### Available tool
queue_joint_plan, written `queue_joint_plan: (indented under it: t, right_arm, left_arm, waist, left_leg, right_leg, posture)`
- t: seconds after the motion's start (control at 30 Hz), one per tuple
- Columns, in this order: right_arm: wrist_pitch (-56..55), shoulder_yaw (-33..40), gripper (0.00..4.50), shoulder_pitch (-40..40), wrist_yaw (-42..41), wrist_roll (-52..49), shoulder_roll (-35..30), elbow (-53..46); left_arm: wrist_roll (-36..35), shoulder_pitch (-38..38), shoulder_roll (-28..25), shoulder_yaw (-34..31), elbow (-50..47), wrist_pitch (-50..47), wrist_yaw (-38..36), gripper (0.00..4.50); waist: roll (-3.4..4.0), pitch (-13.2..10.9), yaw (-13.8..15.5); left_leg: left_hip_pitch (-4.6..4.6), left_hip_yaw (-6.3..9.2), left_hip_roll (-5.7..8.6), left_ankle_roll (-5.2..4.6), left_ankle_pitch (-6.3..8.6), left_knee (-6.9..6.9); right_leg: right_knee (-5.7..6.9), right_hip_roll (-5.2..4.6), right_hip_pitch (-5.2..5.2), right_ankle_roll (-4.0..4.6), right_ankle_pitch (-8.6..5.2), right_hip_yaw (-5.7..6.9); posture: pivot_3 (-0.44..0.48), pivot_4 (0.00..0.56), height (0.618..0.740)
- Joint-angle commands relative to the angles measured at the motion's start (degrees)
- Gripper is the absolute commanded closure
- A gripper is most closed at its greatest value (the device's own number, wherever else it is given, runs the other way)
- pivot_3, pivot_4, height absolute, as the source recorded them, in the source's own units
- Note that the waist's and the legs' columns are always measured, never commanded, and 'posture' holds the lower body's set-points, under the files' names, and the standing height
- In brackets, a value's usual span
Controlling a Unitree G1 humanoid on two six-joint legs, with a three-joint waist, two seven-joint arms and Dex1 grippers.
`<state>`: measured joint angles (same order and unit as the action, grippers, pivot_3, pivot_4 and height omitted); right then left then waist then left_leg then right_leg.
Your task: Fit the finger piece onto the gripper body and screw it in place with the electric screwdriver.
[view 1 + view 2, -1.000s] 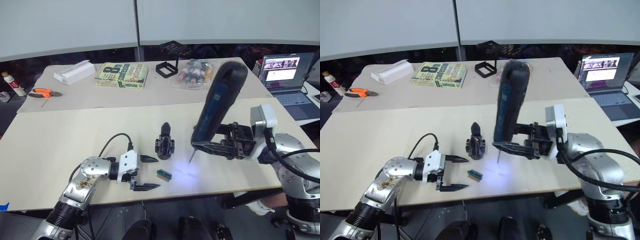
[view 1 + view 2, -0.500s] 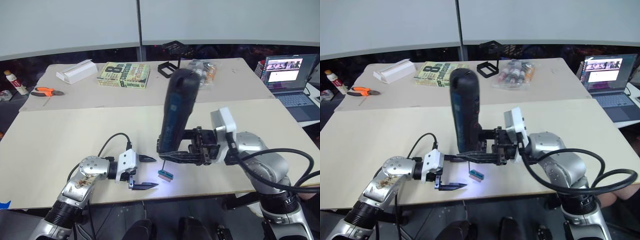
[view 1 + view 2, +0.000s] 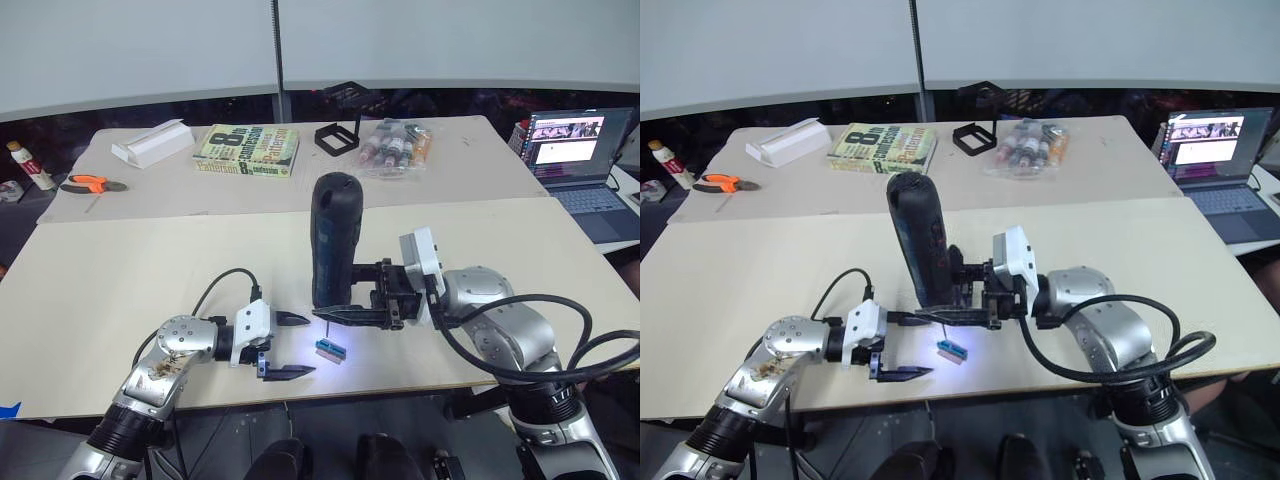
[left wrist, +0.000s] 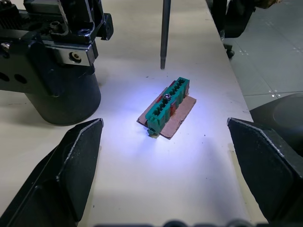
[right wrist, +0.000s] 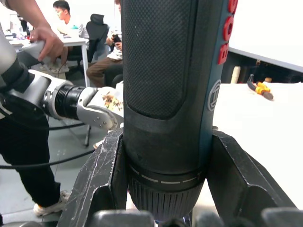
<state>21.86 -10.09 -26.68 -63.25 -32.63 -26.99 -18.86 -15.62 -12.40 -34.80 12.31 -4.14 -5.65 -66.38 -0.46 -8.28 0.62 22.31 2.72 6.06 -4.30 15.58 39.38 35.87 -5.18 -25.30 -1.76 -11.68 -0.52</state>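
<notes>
— While the right gripper clamps its 2 black fingers on the electric screwdriver, how does the tool stand?

— Upright, its thin metal bit pointing down just above the table, beside the green terminal block. The bit's tip is not touching the block. White light falls on the block and the table round it.

— And the left gripper?

— Its 2 fingers are spread wide with nothing between them, low over the table's front edge, pointing at the green block, which lies on a small brown card.

— Where is the gripper body?

— A dark pointed shape shows right behind the screwdriver; that may be it, but it is mostly hidden. I can't pick out the finger piece.

— Anything else?

— Orange-handled pliers, a book and a laptop sit well apart.
</notes>
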Motion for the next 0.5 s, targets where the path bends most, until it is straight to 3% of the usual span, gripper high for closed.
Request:
queue_joint_plan:
  t: [0.03, 0.5]
  right_arm:
    - [-2.9, 0.9, 2.57, -0.9, -0.8, -0.2, 0.7, -0.8]
    - [-5.2, 0.5, 2.57, 0.6, -2.2, 2.0, 0.8, 0.8]
  left_arm:
    - [-0.2, -0.5, 0.0, -0.8, -1.2, 0.0, 0.4, 0.06]
    - [0.4, -1.2, 0.7, -0.1, -0.4, 0.4, 0.8, 0.06]
  waist:
    - [0.00, 0.0, 0.0]
    - [0.00, 0.0, 0.0]
  left_leg:
    - [0.00, 0.00, 0.00, 0.00, 0.00, 0.00]
    - [0.00, 0.00, 0.01, 0.00, 0.00, 0.00]
  right_leg:
    - [0.00, 0.00, 0.00, 0.00, 0.00, 0.00]
    - [0.00, 0.00, 0.00, 0.00, 0.00, 0.01]
  posture:
    - [0.000, 0.150, 0.740]
    - [0.000, 0.150, 0.740]
